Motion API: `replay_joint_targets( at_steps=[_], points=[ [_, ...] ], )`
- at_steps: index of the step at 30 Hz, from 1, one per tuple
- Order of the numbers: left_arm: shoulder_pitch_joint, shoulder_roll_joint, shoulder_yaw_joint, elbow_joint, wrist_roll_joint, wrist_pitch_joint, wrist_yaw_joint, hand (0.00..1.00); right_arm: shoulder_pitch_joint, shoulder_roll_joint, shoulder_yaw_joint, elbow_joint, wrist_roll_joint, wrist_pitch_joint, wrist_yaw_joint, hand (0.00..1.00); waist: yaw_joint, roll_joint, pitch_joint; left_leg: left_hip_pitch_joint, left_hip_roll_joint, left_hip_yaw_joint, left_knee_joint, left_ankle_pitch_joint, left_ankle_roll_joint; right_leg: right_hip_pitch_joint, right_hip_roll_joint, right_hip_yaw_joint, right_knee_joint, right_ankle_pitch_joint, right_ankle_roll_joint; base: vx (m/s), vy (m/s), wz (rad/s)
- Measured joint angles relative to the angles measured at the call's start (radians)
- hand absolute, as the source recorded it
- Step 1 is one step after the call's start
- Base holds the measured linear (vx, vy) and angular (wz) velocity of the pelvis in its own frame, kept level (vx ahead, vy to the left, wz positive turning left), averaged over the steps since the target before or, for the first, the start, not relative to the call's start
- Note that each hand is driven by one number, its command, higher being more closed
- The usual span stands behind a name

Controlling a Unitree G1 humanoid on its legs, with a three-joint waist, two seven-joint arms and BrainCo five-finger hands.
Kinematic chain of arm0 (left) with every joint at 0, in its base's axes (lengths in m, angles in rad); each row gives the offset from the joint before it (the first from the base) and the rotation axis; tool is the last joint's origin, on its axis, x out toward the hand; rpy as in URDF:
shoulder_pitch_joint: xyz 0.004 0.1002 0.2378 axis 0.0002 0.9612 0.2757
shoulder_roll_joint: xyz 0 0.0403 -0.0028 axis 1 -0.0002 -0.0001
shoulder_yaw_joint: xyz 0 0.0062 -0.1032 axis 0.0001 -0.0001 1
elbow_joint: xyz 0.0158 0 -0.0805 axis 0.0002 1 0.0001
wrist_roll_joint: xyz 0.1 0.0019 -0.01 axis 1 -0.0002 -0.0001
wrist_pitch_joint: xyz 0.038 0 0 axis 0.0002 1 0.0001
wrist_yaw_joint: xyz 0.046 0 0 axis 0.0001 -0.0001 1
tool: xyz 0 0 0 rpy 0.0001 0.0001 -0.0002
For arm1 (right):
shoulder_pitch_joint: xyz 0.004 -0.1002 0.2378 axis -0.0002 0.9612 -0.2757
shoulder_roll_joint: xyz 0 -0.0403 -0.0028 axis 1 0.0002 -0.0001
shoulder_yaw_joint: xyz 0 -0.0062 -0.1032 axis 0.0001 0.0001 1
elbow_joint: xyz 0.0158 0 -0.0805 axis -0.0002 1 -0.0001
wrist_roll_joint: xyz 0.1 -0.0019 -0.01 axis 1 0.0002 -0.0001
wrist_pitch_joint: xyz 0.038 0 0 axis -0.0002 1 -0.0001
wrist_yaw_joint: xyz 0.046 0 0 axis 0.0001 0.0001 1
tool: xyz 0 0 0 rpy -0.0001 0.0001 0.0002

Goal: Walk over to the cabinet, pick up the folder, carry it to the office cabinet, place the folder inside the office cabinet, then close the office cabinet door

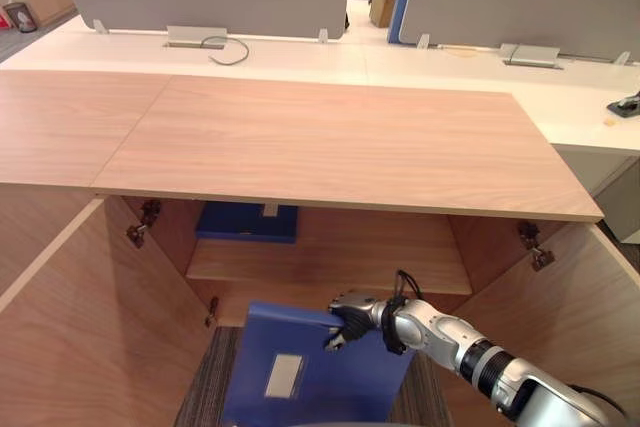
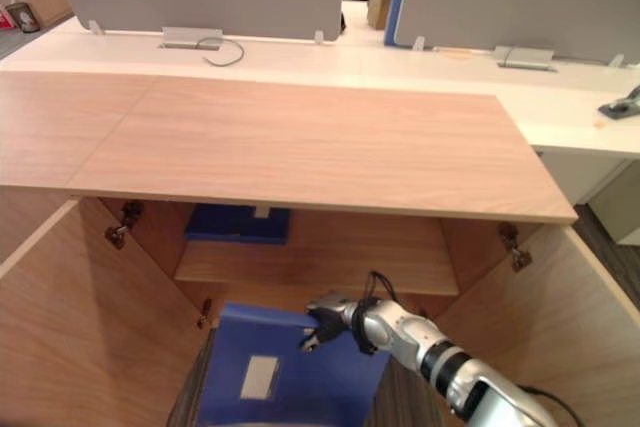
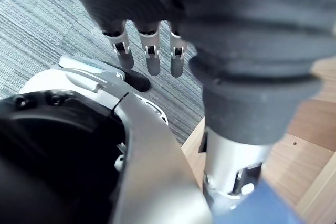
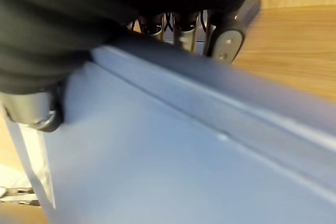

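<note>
The folder [image 1: 300, 377], blue with a pale label on its face, stands at the mouth of the office cabinet [image 1: 330, 147], between the two swung-open doors and below the inner shelf [image 1: 330, 262]. Its upper edge leans towards the lower compartment. The right arm comes in from the lower right, its forearm stretched across and forward. The right hand [image 1: 350, 322] clamps the folder's top edge near the right corner. In the right wrist view its fingers [image 4: 226, 40] hook over the far side of that edge, and the thumb rests on the near face. The left hand [image 3: 149, 51] hangs low with its fingers straight and loose over the grey carpet [image 3: 42, 35], holding nothing. A second blue folder [image 1: 247, 220] lies flat on the shelf, towards its left.
</note>
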Motion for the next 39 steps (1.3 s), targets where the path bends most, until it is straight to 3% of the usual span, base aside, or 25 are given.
replay_joint_targets(
  at_steps=[4, 7, 10, 12, 14, 15, 16, 17, 20, 21, 24, 26, 29, 33, 39],
  points=[
    [0.000, -0.008, -0.017, -0.018, 0.000, -0.011, 0.000, 0.00, 0.038, 0.036, -0.218, 0.129, 0.043, 0.107, -0.022, 1.00, 0.010, 0.020, 0.018, -0.018, -0.002, 0.002, 0.000, 0.000, 0.001, -0.026, -0.004, 0.003, 0.012, -0.001, 0.001, -0.02, 0.010, -0.02],
    [0.001, -0.016, -0.017, -0.020, -0.003, -0.015, 0.000, 0.00, 0.058, 0.082, -0.429, 0.172, 0.236, 0.162, -0.056, 1.00, 0.003, 0.033, 0.027, -0.019, -0.002, 0.010, 0.000, 0.000, 0.001, -0.034, -0.004, 0.014, 0.016, -0.001, 0.001, -0.01, 0.014, -0.10],
    [0.000, -0.032, -0.017, -0.052, -0.007, -0.019, 0.008, 0.00, 0.062, 0.185, -0.664, 0.210, 0.613, 0.205, -0.127, 1.00, 0.003, 0.056, 0.058, -0.016, 0.001, 0.043, 0.001, -0.006, 0.006, -0.064, -0.015, 0.047, 0.051, -0.007, 0.007, -0.03, 0.038, -0.27],
    [-0.004, -0.046, -0.017, -0.060, -0.010, -0.021, 0.013, 0.00, 0.036, 0.236, -0.718, 0.210, 0.871, 0.210, -0.171, 1.00, 0.019, 0.078, 0.096, -0.029, 0.008, 0.093, 0.031, -0.026, 0.013, -0.129, -0.028, 0.076, 0.130, -0.015, 0.012, -0.08, 0.064, -0.72],
    [-0.014, -0.043, -0.014, -0.060, -0.018, -0.022, 0.023, 0.00, 0.018, 0.289, -0.734, 0.207, 1.126, 0.211, -0.192, 1.00, 0.026, 0.083, 0.126, -0.097, 0.038, 0.140, 0.157, -0.085, 0.028, -0.207, -0.043, 0.074, 0.222, -0.014, 0.012, -0.12, 0.006, -0.70],
    [-0.019, -0.040, -0.013, -0.059, -0.020, -0.022, 0.030, 0.00, 0.019, 0.301, -0.734, 0.207, 1.193, 0.213, -0.194, 1.00, 0.026, 0.087, 0.141, -0.107, 0.052, 0.146, 0.198, -0.103, 0.033, -0.214, -0.044, 0.074, 0.249, -0.014, 0.012, -0.12, -0.025, -0.38],
    [-0.024, -0.043, -0.011, -0.059, -0.026, -0.021, 0.045, 0.00, 0.039, 0.328, -0.736, 0.194, 1.333, 0.217, -0.196, 1.00, 0.026, 0.100, 0.165, -0.118, 0.083, 0.139, 0.264, -0.136, 0.036, -0.234, -0.068, 0.029, 0.335, -0.054, -0.010, -0.09, -0.027, -0.04],
    [-0.024, -0.040, -0.011, -0.059, -0.032, -0.021, 0.051, 0.00, 0.052, 0.342, -0.734, 0.181, 1.395, 0.217, -0.195, 1.00, 0.027, 0.101, 0.172, -0.137, 0.097, 0.126, 0.311, -0.162, 0.028, -0.245, -0.100, -0.008, 0.370, -0.064, -0.005, -0.11, -0.043, 0.08],
    [-0.023, -0.021, -0.003, -0.060, -0.072, -0.019, 0.065, 0.00, 0.061, 0.364, -0.708, 0.161, 1.517, 0.216, -0.190, 1.00, 0.045, 0.079, 0.183, -0.212, 0.124, 0.096, 0.441, -0.224, -0.008, -0.239, -0.166, -0.052, 0.322, -0.053, -0.007, -0.08, -0.092, 0.14],
    [-0.030, -0.025, 0.013, -0.058, -0.094, -0.016, 0.070, 0.00, 0.051, 0.364, -0.690, 0.156, 1.549, 0.216, -0.180, 1.00, 0.057, 0.075, 0.197, -0.249, 0.147, 0.077, 0.497, -0.247, -0.022, -0.240, -0.171, -0.078, 0.305, -0.032, 0.047, -0.08, -0.158, 0.13],
    [-0.029, -0.052, 0.024, -0.060, -0.133, -0.011, 0.075, 0.00, 0.048, 0.364, -0.656, 0.155, 1.589, 0.220, -0.172, 1.00, 0.056, 0.089, 0.227, -0.299, 0.186, 0.034, 0.480, -0.220, -0.053, -0.264, -0.122, -0.121, 0.298, -0.046, 0.027, -0.04, -0.167, 0.18],
    [-0.034, -0.055, 0.024, -0.059, -0.152, -0.011, 0.076, 0.00, 0.048, 0.363, -0.656, 0.154, 1.598, 0.223, -0.174, 1.00, 0.053, 0.089, 0.236, -0.303, 0.186, 0.018, 0.443, -0.185, -0.073, -0.279, -0.119, -0.142, 0.314, -0.056, 0.024, 0.04, -0.125, 0.24],
    [-0.052, -0.055, 0.011, -0.069, -0.165, -0.015, 0.077, 0.00, 0.043, 0.345, -0.662, 0.103, 1.670, 0.221, -0.174, 1.00, 0.045, 0.092, 0.260, -0.297, 0.173, -0.006, 0.401, -0.145, -0.066, -0.293, -0.143, -0.172, 0.380, -0.088, 0.004, 0.09, -0.092, 0.29],
    [-0.069, -0.059, -0.024, -0.143, -0.179, -0.025, 0.074, 0.00, -0.127, 0.327, -0.751, 0.094, 1.767, 0.206, -0.180, 1.00, 0.043, 0.112, 0.329, -0.303, 0.140, -0.014, 0.386, -0.130, -0.061, -0.334, -0.201, -0.177, 0.481, -0.133, 0.006, 0.03, -0.028, 0.19],
    [-0.067, -0.062, -0.059, -0.192, -0.183, -0.032, 0.075, 0.00, -0.410, 0.272, -0.966, 0.077, 1.897, 0.089, -0.263, 1.00, 0.051, 0.137, 0.389, -0.399, 0.072, -0.044, 0.445, -0.132, -0.048, -0.423, -0.323, -0.200, 0.625, -0.188, 0.023, -0.03, 0.022, 0.34]
  ],
)
